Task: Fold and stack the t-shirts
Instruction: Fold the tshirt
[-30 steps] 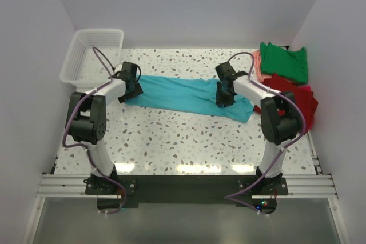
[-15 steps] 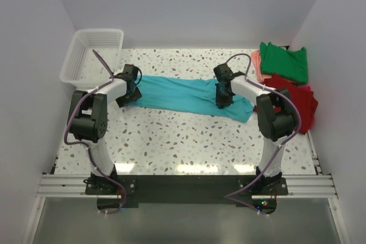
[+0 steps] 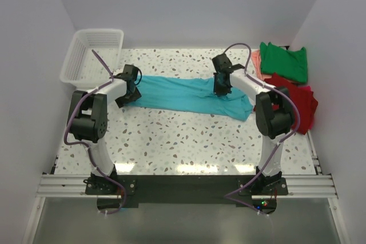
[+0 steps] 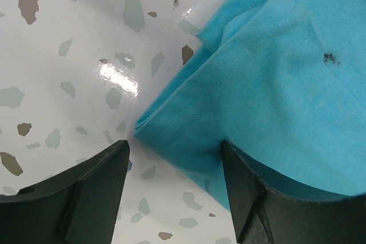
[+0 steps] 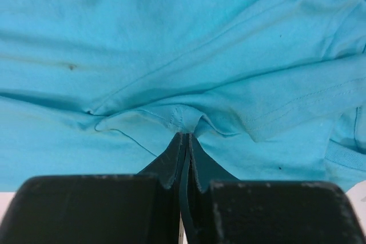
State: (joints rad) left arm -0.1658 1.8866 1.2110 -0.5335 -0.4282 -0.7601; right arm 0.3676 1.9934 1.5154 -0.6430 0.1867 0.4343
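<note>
The turquoise t-shirt (image 3: 177, 92) lies spread in a long strip across the middle of the table. My left gripper (image 3: 130, 92) is at its left end, open. In the left wrist view the jaws (image 4: 174, 147) straddle the folded corner of the shirt (image 4: 274, 72), one finger over bare table, the other against the cloth. My right gripper (image 3: 221, 87) is at the middle of the shirt's width, near its right end. In the right wrist view it (image 5: 184, 134) is shut, pinching a small ridge of turquoise cloth (image 5: 171, 38). Green (image 3: 284, 61), red (image 3: 300, 101) and salmon-pink (image 3: 258, 67) t-shirts lie piled at the right.
A white lattice basket (image 3: 91, 55) stands at the back left corner. White walls close in the table on the left, back and right. The pile of shirts lies close behind my right arm's elbow.
My right gripper has closed onto a fold of the turquoise t-shirt and shifted slightly toward the back. The left gripper has edged slightly along the shirt's left end and stays open.
</note>
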